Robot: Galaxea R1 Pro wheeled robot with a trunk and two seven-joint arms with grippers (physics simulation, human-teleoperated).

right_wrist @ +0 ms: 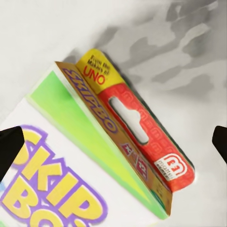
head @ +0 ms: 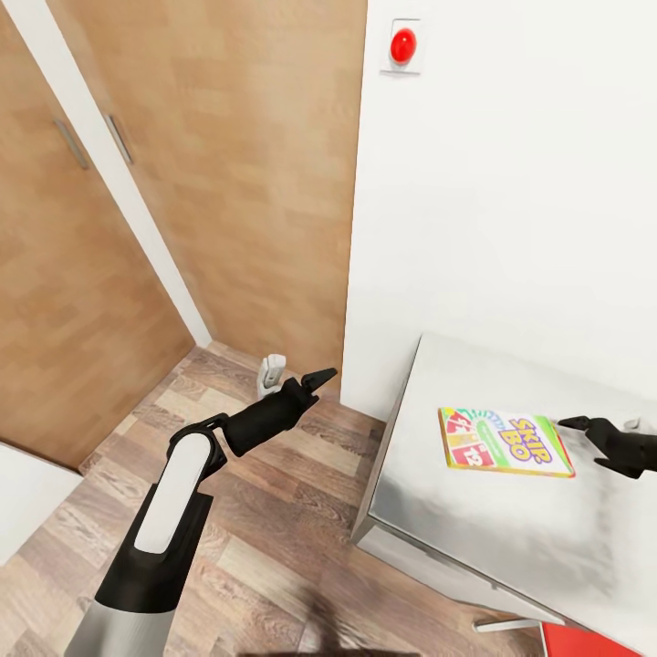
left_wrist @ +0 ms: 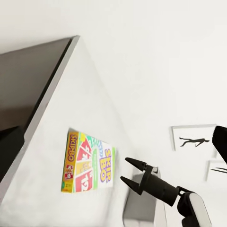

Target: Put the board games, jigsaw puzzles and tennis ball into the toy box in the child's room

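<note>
Step in hand, by judgement: approach to grasping one board game; toy box yet to be reached.

White wall (head: 511, 182) behind, bearing a red round button (head: 402, 45); wooden wardrobe doors (head: 237, 164) and wood-plank floor (head: 274, 547) to the left.

Table (head: 474, 520), pale and mottled, at lower right, corner toward the floor.

Left arm raised over the floor, well apart from the table; left gripper (head: 321, 376) empty, fingers wide open on nothing.

Skip-Bo box (head: 505, 442) lying flat on the table top, near the wall-side edge; red hang-tab end (right_wrist: 151, 142) seen close from the right wrist.

Right gripper (head: 584, 425) just beside the box's right edge, fingers spread, nothing between them; in the left wrist view, tips (left_wrist: 131, 172) parted and pointing at the box (left_wrist: 88, 163).

Next move, by judgement: lower and advance until the fingers straddle an edge, then close. Flat lie leaves little to pinch; sliding likely. Small white part on the left wrist, clear of the reach.
</note>
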